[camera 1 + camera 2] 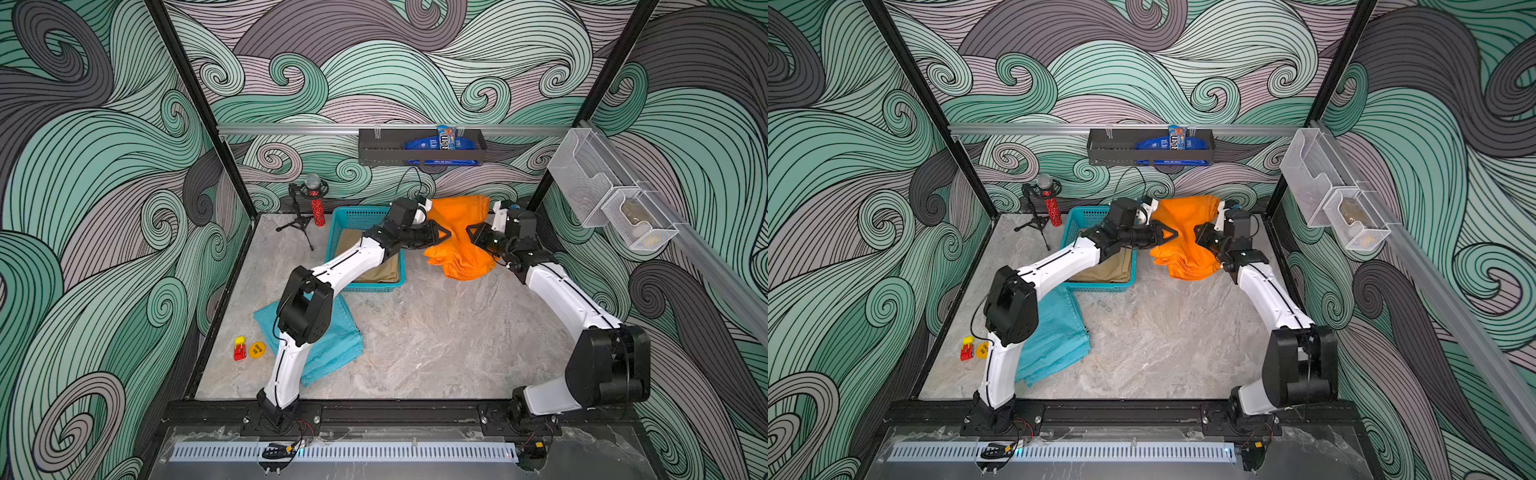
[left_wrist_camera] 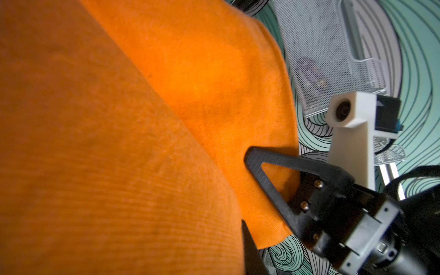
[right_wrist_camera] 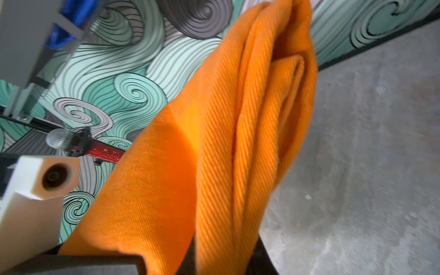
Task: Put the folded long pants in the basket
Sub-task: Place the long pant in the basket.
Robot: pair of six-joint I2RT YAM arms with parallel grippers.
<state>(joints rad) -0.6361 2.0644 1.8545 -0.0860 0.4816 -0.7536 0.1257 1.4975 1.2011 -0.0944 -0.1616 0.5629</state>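
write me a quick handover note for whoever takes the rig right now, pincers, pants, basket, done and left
Left pincer: shut on one side of the bright orange folded cloth pants.
Right pincer: shut on the opposite side of the same bundle, which looks lifted between the arms, right beside the basket.
Turquoise perforated plastic basket: at the back of the table.
Done: khaki tan folded pants lie inside the basket.
Left: carry the orange bundle over the basket and release, then fetch the turquoise blue folded pants, lying on the table near the left arm's base.
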